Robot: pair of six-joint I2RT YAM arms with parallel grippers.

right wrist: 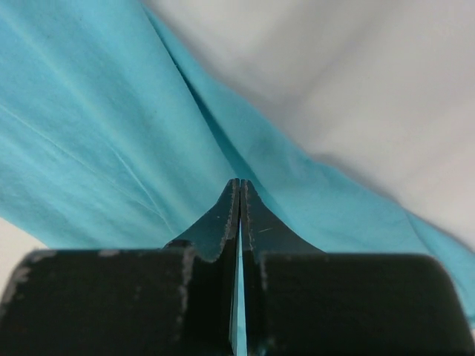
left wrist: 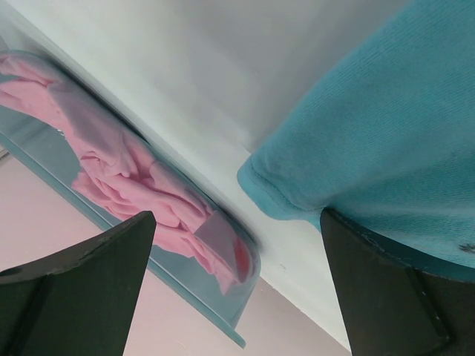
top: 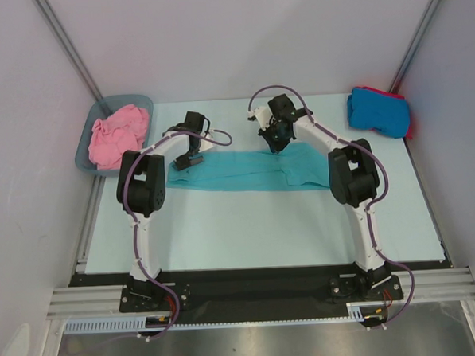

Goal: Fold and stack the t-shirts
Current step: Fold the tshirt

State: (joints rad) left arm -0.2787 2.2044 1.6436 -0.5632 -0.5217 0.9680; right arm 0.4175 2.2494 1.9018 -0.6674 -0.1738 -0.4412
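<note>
A teal t-shirt [top: 245, 171] lies spread in a long band across the middle of the table. My right gripper [top: 274, 141] is at its far edge. In the right wrist view the right gripper [right wrist: 240, 182] is shut, its tips pinching a ridge of the teal t-shirt [right wrist: 96, 126]. My left gripper [top: 190, 158] hangs open over the shirt's left end. Its right finger [left wrist: 393, 289] sits against the teal hem [left wrist: 371, 148], with nothing between the jaws. A pink t-shirt [top: 120, 132] is bunched in the tub. A bright blue t-shirt [top: 376, 111] lies folded on a red one [top: 409, 126] at the far right.
The grey-blue plastic tub [top: 85, 152] stands at the table's far left corner and shows close in the left wrist view as the tub [left wrist: 185, 289]. Grey walls enclose the table on three sides. Metal rails run along the near edge.
</note>
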